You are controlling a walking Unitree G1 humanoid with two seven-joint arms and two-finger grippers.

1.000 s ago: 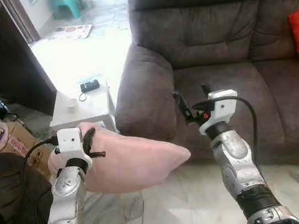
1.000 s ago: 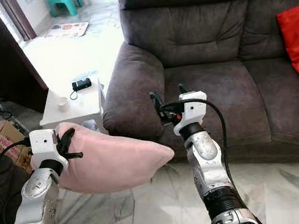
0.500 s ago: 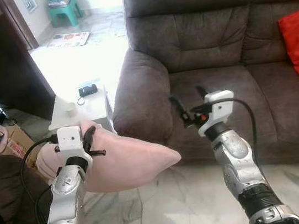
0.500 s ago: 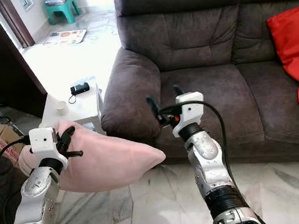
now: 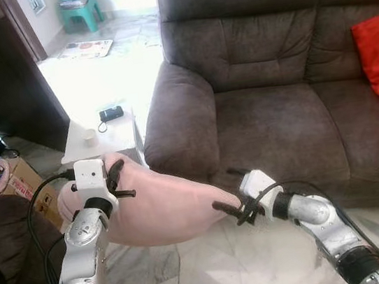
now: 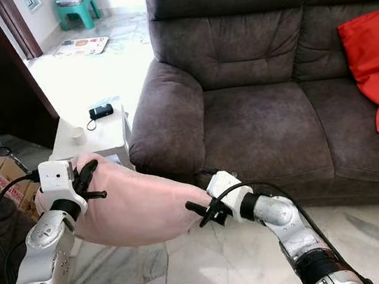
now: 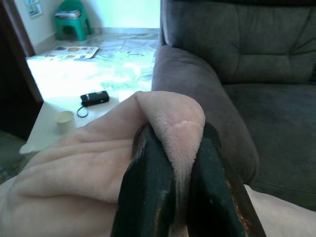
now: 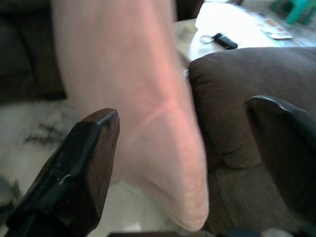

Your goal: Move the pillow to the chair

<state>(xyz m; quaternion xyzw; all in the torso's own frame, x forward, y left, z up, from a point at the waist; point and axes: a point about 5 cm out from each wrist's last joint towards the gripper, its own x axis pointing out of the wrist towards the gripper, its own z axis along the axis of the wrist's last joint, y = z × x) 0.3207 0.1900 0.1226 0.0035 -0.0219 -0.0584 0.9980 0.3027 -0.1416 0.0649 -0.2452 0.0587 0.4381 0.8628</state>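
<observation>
Left gripper (image 7: 180, 197) pinches pink pillow (image 5: 163, 206); right gripper (image 8: 192, 148) spread at its corner

White side table (image 5: 114, 135): cup (image 5: 90, 135), black device (image 5: 111, 113).

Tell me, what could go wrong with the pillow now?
The left gripper pinches only a small fold at one end of the pink pillow, so it might slip out and fall on the floor. The right gripper is open around the far corner; if it shuts badly, it could miss or push the pillow against the sofa.
</observation>
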